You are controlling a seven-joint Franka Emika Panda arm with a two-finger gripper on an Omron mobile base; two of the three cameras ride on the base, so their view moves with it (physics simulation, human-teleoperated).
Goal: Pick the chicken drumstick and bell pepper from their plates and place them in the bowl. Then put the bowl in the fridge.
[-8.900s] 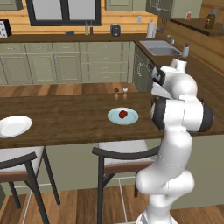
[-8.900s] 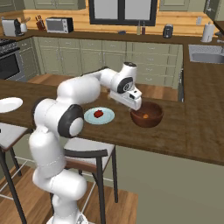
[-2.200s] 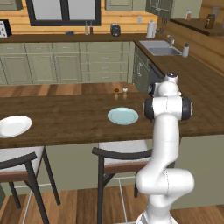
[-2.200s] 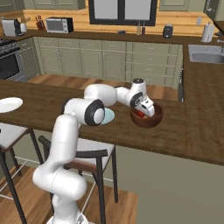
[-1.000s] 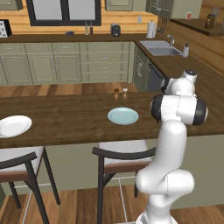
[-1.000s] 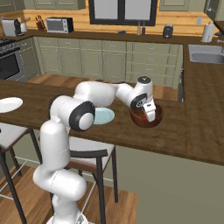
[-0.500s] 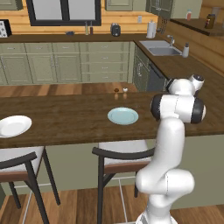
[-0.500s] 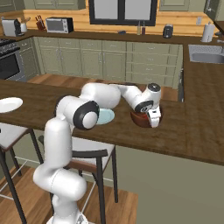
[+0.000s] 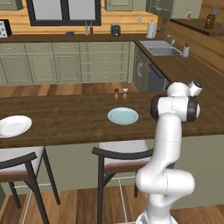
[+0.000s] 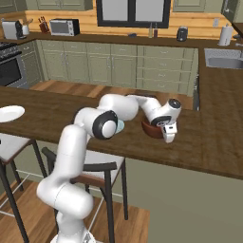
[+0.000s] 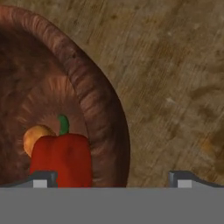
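The dark reddish-brown bowl [image 11: 94, 105] [image 10: 151, 129] stands on the wooden counter. In it lie the red bell pepper [image 11: 61, 159] with its green stem and, behind it, the orange-brown chicken drumstick [image 11: 36, 138]. My gripper [image 11: 114, 179] [image 10: 168, 136] is open and points down at the bowl's right side. Its jaws straddle the thick rim, one fingertip [image 11: 43, 178] inside by the pepper and the other over bare counter. Both plates are bare: the pale blue-green one [image 9: 123, 116] and the white one [image 9: 14, 125] [image 10: 9, 113]. The fridge is out of view.
Two small shakers [image 9: 120, 90] stand at the counter's far edge behind the blue-green plate. Stools [image 9: 118, 153] sit under the counter's near edge. A sink [image 9: 164, 50] lies on the far right counter. Bare wood [image 11: 175, 87] spreads to the right of the bowl.
The bell pepper has gone from the blue-green plate into the bowl. Over the last second my open gripper has shifted to the bowl's right rim and come lower.
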